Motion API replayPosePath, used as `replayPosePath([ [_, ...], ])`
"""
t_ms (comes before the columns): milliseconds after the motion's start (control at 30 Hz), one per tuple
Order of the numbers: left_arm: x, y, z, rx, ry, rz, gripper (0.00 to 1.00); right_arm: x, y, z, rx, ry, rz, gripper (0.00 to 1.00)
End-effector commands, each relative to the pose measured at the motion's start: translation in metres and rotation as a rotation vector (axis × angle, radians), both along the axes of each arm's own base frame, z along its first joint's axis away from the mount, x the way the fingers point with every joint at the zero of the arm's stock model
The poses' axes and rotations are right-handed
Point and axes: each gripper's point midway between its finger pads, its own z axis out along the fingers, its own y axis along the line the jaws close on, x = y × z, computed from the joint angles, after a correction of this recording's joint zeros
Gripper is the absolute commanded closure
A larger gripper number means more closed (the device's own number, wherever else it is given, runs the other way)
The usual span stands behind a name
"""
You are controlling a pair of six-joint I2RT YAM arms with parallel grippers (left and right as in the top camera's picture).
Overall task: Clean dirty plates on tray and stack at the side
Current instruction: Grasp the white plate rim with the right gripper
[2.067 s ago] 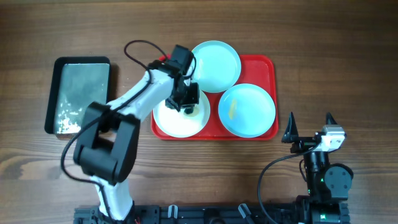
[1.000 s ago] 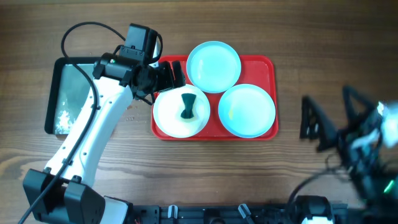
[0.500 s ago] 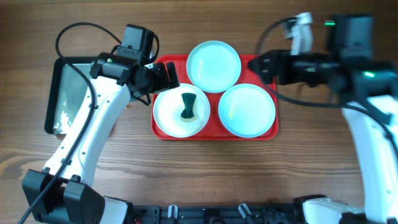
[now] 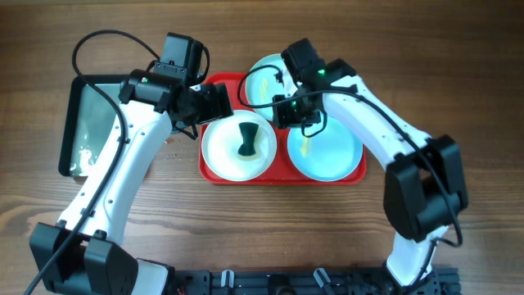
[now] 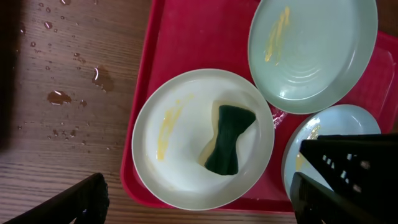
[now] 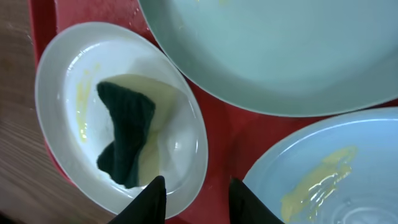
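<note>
Now | left pincer [image 5: 199, 194] agape | right pincer [image 6: 199, 194] closing | twisted dark sponge [image 5: 227, 140] on glossy white plate [image 5: 168, 162] | red tray [image 5: 186, 43]

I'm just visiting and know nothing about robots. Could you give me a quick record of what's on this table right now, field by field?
Tray: red tray, holding three plates
Plates: white plate, far turquoise plate, near turquoise plate; each has a yellow smear
Sponge: dark green sponge lying on the white plate
Left gripper: open, empty, over the tray's left edge
Right gripper: closing, empty, over the tray between the plates
Beside tray: dark metal pan with water inside
</note>
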Motion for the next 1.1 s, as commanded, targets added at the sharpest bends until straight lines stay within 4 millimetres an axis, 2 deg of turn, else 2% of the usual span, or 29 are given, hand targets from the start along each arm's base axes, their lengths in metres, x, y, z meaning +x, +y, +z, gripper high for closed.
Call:
replayPosePath([
  [0, -0.001, 0.004, -0.008, 0.019, 0.019, 0.010, 0.09, -0.003, 0.005, -0.013, 0.022, 0.003, 0.103, 0.67],
  [100, -0.001, 0.004, -0.008, 0.019, 0.020, 0.010, 0.09, -0.003, 0.006, -0.023, 0.026, -0.003, 0.103, 0.66],
  [167, -0.001, 0.004, -0.008, 0.019, 0.020, 0.010, 0.08, -0.005, 0.008, -0.028, 0.043, 0.001, 0.106, 0.63],
  [333, -0.001, 0.004, -0.008, 0.019, 0.021, 0.009, 0.08, -0.012, 0.007, -0.048, 0.062, -0.001, 0.108, 0.63],
  [467, -0.001, 0.004, -0.008, 0.019, 0.021, 0.010, 0.08, -0.011, 0.015, -0.049, 0.109, -0.013, 0.118, 0.63],
  [700, -0.003, 0.004, -0.009, 0.021, 0.028, 0.009, 0.08, -0.010, 0.012, -0.062, 0.101, -0.034, 0.116, 0.67],
  [833, -0.003, 0.005, -0.009, 0.021, 0.028, 0.010, 0.08, -0.007, 0.010, -0.064, 0.083, -0.046, 0.110, 0.67],
  [933, -0.003, 0.004, -0.009, 0.021, 0.028, 0.010, 0.08, -0.005, 0.011, -0.063, 0.088, -0.058, 0.111, 0.73],
  [1067, -0.004, 0.005, -0.009, 0.022, 0.033, 0.009, 0.07, -0.005, 0.011, -0.064, 0.088, -0.058, 0.111, 0.73],
])
